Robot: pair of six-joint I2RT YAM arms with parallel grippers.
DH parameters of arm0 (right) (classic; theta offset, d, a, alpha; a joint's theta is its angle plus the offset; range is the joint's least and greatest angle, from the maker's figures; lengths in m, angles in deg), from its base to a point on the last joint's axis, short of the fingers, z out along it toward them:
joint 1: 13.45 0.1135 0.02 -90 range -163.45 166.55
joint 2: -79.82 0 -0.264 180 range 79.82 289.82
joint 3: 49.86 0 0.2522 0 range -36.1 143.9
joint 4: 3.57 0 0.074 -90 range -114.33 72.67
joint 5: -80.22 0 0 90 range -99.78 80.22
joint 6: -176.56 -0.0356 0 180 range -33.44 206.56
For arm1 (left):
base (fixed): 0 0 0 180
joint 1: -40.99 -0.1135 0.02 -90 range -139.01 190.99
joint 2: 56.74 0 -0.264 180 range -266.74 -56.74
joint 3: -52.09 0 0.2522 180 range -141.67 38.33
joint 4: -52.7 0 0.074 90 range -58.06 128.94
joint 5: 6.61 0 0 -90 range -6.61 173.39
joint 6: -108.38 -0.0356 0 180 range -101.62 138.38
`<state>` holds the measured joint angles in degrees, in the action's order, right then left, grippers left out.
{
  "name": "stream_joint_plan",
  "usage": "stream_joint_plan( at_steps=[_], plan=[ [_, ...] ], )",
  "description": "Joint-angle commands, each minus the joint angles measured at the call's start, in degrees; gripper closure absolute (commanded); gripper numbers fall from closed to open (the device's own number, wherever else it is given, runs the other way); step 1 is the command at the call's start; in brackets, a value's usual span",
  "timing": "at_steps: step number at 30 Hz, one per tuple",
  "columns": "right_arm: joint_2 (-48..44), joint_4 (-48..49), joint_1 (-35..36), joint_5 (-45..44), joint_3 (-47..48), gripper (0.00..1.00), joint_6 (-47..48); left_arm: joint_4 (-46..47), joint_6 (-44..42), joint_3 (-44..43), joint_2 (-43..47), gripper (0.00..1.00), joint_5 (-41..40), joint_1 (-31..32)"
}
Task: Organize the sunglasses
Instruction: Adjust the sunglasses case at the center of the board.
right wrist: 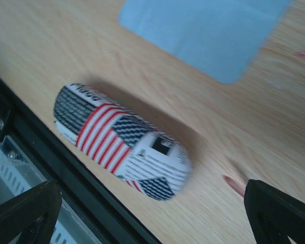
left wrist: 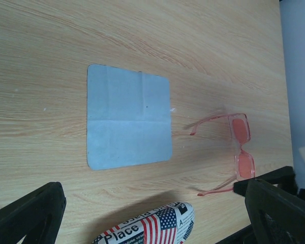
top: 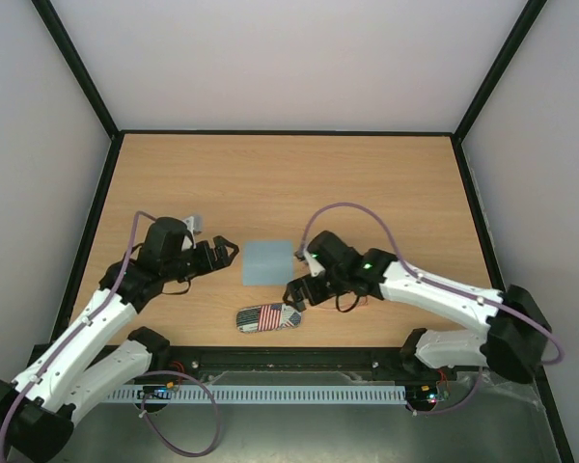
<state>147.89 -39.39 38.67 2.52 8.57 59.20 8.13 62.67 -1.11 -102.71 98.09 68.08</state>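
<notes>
Outside the closed case [right wrist: 121, 141] lie the sunglasses [left wrist: 244, 165].

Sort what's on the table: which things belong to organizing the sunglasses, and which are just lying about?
Job: the reddish sunglasses, arms unfolded; possibly the closed flag-patterned case, a likely home for them.
Lying about: the light blue cloth, spread flat, apart from both.

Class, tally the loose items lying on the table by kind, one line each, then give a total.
Sunglasses: 1
Light blue cloth: 1
Flag-patterned glasses case: 1
Total: 3
</notes>
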Motion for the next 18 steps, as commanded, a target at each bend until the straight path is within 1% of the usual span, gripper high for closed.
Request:
stream_joint_plan(
  at_steps=[1, 2, 4, 7, 9, 14, 18],
  plan=[
    [7.88, -0.6, 6.77, -3.85, 6.27, 0.01, 4.83, -3.61, 1.11, -2.49, 2.47, 0.01, -0.83, 0.24],
    [9.66, -0.41, 7.6, -4.87, 7.11, 0.01, 5.27, -3.83, 1.36, -2.55, 3.13, 0.01, -0.86, 0.24],
    [12.46, 0.74, 8.35, -4.07, 8.03, 0.01, 5.97, -4.44, 1.66, -2.53, 4.68, 0.01, -0.97, 0.24],
    [14.69, 2.81, 9.01, -2.65, 8.19, 0.01, 7.06, -5.52, 1.78, -2.19, 6.5, 0.0, -1.56, 0.2],
    [15.75, 2.8, 10.09, -3.31, 8.05, 0.01, 8.19, -6.16, 2.12, -1.78, 7.99, 0.01, -2.2, 0.23],
    [18.18, 1.28, 14.1, -9.78, 8.07, 0.01, 8.58, -6.11, 3.42, -0.12, 10.7, 0.0, -2.12, 0.21],
    [19.34, -1.72, 16.88, -14.35, 9.08, 0.01, 5.94, -5.62, 3.44, 0.89, 10.58, 0.01, -1.32, 0.24]
  ],
)
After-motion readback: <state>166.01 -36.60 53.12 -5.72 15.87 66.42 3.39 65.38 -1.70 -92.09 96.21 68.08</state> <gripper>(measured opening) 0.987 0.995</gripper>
